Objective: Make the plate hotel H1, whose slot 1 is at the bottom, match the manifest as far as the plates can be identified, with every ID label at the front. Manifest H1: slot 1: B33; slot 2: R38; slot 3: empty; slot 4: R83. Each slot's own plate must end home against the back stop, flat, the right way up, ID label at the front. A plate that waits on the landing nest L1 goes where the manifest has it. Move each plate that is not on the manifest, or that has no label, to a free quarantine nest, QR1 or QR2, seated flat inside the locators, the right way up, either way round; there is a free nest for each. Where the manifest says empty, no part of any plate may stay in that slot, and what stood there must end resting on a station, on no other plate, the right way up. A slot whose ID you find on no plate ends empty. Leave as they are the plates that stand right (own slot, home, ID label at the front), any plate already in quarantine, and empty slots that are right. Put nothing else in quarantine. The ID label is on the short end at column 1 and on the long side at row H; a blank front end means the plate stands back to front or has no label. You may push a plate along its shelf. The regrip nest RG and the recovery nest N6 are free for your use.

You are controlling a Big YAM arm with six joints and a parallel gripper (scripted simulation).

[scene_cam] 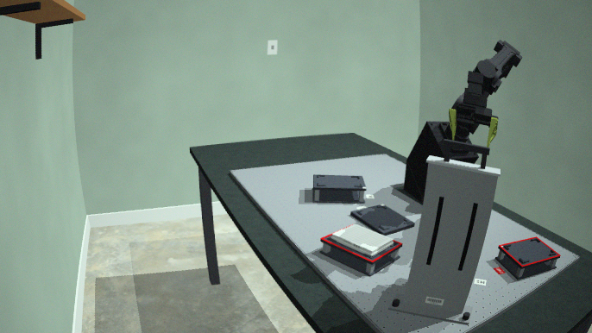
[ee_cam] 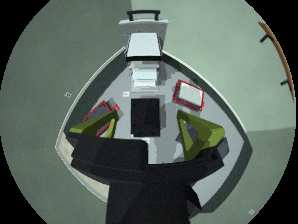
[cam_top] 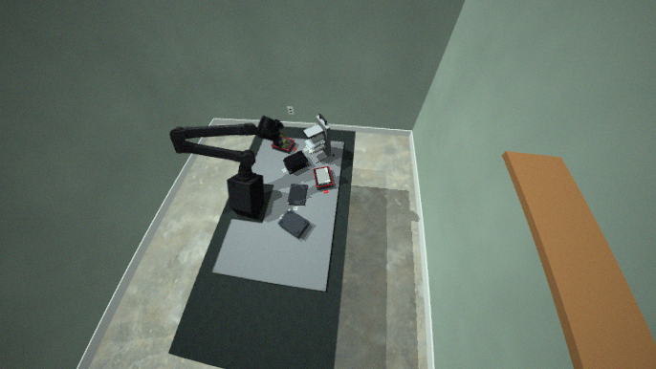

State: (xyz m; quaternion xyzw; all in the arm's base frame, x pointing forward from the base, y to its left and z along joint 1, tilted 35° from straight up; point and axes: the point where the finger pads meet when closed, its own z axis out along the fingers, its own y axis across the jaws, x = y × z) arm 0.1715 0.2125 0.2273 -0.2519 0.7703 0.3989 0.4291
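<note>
While the arm hangs high behind the plate hotel (scene_cam: 453, 207), its tool (scene_cam: 471, 126) is spread wide, yellow-green fingers well apart and nothing between them. From the exterior view I only see the hotel's grey back panel with two dark vertical slits and a black handle on top, so the shelves are hidden there. From the wrist view, looking down past the fingers, the hotel (ee_cam: 144, 35) stands ahead with pale plates in it, but they are too small to count or read.

On the grey surface (scene_cam: 276, 185) there are several nests. One red-edged nest (scene_cam: 361, 255) holds a white plate (scene_cam: 362, 240), lying flat inside its frame. Another red-edged nest (scene_cam: 527, 257), on the far side of the hotel from it, has only its dark top and corner locators showing. A plain dark raised nest (scene_cam: 338, 188) stands further off, with nothing resting on it, and a low flat dark pad (scene_cam: 382, 218) lies between it and the nest with the white plate, also bare. From the top view a tilted dark block (cam_top: 295, 162) sits just in front of the hotel, and the tool hovers above the red-edged nest at the far end. Small labels lie beside the nests, too small to read.
</note>
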